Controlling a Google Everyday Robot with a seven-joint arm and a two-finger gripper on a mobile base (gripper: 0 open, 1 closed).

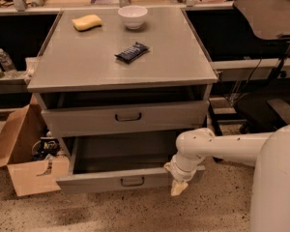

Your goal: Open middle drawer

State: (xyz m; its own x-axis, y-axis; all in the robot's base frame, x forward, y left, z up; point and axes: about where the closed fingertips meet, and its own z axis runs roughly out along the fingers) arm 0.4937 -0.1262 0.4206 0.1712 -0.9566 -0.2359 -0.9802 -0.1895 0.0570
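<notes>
The middle drawer (99,182) is the lower of the two grey drawer fronts in view. It has a small dark loop handle (132,181) at its centre. It stands pulled well out of the grey cabinet (111,66), and its dark inside looks empty. My gripper (179,186) hangs from the white arm (222,146) and points down at the right end of this drawer's front, touching or just in front of it. The taller top drawer (87,120) above is slightly out. Any lower drawer is hidden.
On the cabinet top lie a dark snack bar (132,52), a white bowl (133,16) and a yellow sponge (87,21). An open cardboard box (29,173) sits on the floor at the left. A black chair (270,105) stands at the right. A speckled floor lies in front.
</notes>
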